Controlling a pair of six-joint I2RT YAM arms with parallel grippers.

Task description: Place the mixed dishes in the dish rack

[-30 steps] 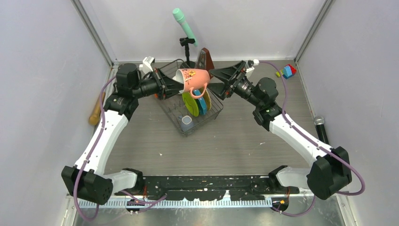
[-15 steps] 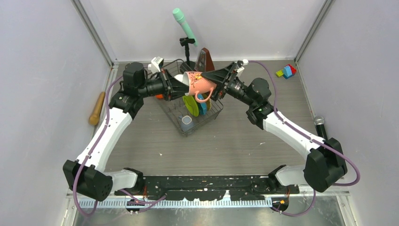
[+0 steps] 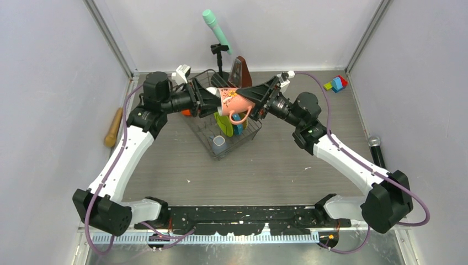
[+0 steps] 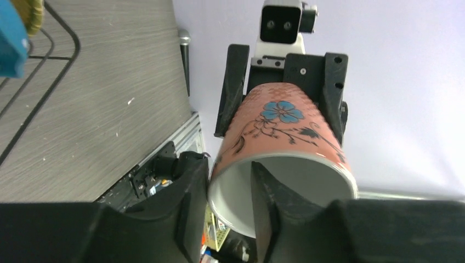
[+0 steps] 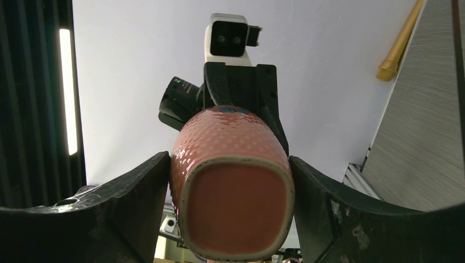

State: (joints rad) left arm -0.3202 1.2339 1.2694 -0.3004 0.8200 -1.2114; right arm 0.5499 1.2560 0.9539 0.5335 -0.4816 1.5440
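The pink mug [image 3: 234, 99] hangs on its side above the dish rack [image 3: 249, 132], between both grippers. My right gripper [image 3: 252, 100] is shut on its base end; in the right wrist view both fingers press the sides of the pink mug [image 5: 233, 208]. My left gripper [image 3: 217, 97] is at the rim and open. In the left wrist view one finger [image 4: 192, 186] lies against the outside wall, and the other stands inside the pink mug [image 4: 282, 129], apart from the wall. The rack holds a lime green plate [image 3: 222, 122], a blue plate [image 3: 237, 123] and a small grey mug [image 3: 219, 144].
A wooden rolling pin [image 3: 114, 127] lies by the left wall. A brown metronome [image 3: 240, 70] and a green microphone on a stand [image 3: 216, 30] are behind the rack. Toy blocks [image 3: 335, 84] sit at the back right, and a black microphone [image 3: 376, 150] lies by the right wall.
My right gripper moved in from the right and closed on the mug's base. My left gripper's jaws spread apart at the rim. The mug stayed at about the same height over the rack.
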